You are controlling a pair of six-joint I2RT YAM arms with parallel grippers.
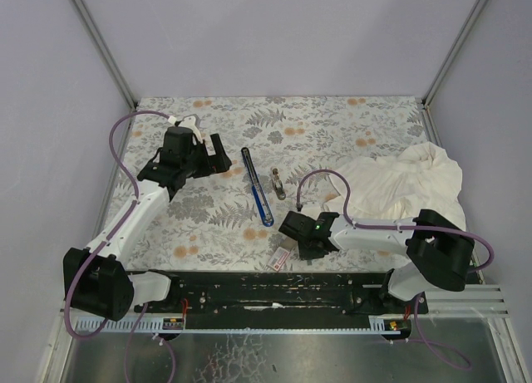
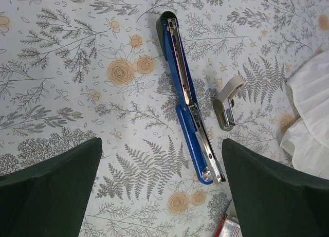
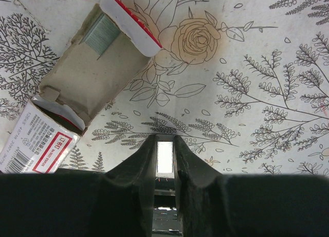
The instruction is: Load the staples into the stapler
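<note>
**A:** Start nearest the arm bases. What lies there?

**B:** The staple box (image 3: 36, 142), on the patterned table (image 1: 208, 225). Its cardboard tray (image 3: 87, 77) sticks out of the white sleeve, open side up. A block of staples (image 3: 100, 34) sits bare at the tray's outer end. I judge it lies that way so that fingers can reach a strip from above.

**A:** And the arm beside it?

**B:** The right gripper (image 3: 164, 144) hangs low just beside the tray, and its fingers are almost together, with only a narrow slot between them. A pale, shiny piece sits in that slot, pinched from both sides. I take it for a strip of staples (image 3: 164, 160), though the wrist view shows only its end.

**A:** Where is the stapler?

**B:** It is farther out, near the middle of the table and apart from that gripper. The stapler (image 2: 186, 95) lies swung fully open and flat, with its metal channel facing up. That is presumably so a strip can drop in from above. I cannot tell whether anything already sits in the channel. A small tan piece (image 2: 226, 101) lies just beside it, not touching.

**A:** And the other arm?

**B:** The left gripper (image 1: 219, 154) hovers off to the left of the stapler's far end. Its fingers are spread wide, and they hold nothing and touch nothing. Its camera looks straight down at the stapler, so I would guess it is waiting to steady it. A white cloth (image 1: 399, 188) is heaped at the far right, well apart from the stapler.
</note>
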